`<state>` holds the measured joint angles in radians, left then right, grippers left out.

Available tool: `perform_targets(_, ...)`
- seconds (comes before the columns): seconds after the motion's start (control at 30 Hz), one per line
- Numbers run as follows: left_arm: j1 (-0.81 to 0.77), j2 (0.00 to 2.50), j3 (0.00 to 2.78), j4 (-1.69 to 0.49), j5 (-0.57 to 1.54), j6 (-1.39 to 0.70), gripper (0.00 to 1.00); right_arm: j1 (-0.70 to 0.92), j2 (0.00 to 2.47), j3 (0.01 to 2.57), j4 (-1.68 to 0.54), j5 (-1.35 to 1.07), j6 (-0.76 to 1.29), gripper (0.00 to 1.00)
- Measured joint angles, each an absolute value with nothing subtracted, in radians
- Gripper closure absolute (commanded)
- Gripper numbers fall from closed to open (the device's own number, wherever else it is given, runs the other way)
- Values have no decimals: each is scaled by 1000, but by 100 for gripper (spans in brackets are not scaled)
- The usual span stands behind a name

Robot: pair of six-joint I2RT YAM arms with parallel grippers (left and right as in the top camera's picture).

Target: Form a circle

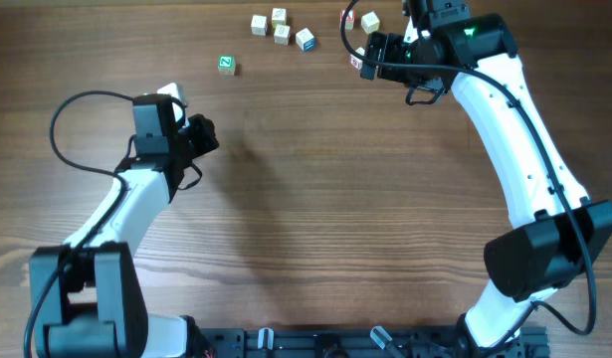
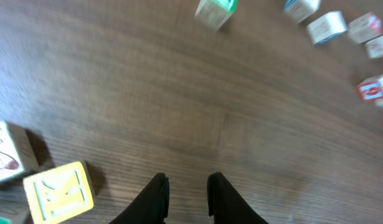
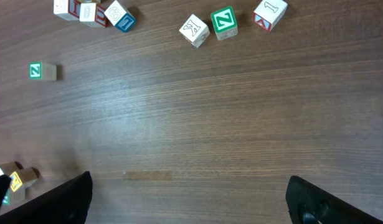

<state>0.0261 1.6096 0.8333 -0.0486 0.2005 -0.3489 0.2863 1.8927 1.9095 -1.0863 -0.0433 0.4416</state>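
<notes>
The circle stands as a loose arc of small pale letter cubes (image 1: 282,34) along the table's far edge, with a green-faced cube (image 1: 226,65) at its left end. My left gripper (image 1: 208,134) hovers low over bare wood to the near left of the arc. Its fingers (image 2: 157,198) leave a narrow gap with nothing in it. A yellow-faced cube (image 2: 57,190) and a cream cube (image 2: 7,154) lie just left of the left gripper (image 2: 188,182). My right gripper (image 1: 363,55) is at the arc's right end and stands wide open and empty (image 3: 190,180). From there the green cube (image 3: 35,71) shows far left.
More cubes (image 3: 223,22) sit in a row along the top of the right wrist view. A red-marked cube (image 2: 373,89) lies at the right edge of the left wrist view. The wooden table (image 1: 335,199) stretches toward me.
</notes>
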Motion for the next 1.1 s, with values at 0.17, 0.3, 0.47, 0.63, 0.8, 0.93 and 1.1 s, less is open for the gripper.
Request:
perform_targets(0.17,26,1674,833,-33,207,-388,80,286,1893,1909,-1087,-43,442,0)
perform_targets(0.3,26,1674,833,-65,195,-412,81,286,1893,1909,-1086,-43,442,0)
perform_targets(0.47,26,1674,833,-86,161,-425,81,286,1893,1909,-1086,-43,442,0)
perform_targets(0.63,26,1674,833,-123,133,-425,82,286,1893,1909,-1086,-43,442,0)
perform_targets(0.8,26,1674,833,-142,98,-426,82,286,1893,1909,-1086,-43,442,0)
perform_targets(0.93,26,1674,833,-142,89,-425,82,286,1893,1909,-1086,-43,442,0)
perform_targets(1.1,26,1674,833,-144,75,-426,82,286,1893,1909,-1086,-43,442,1)
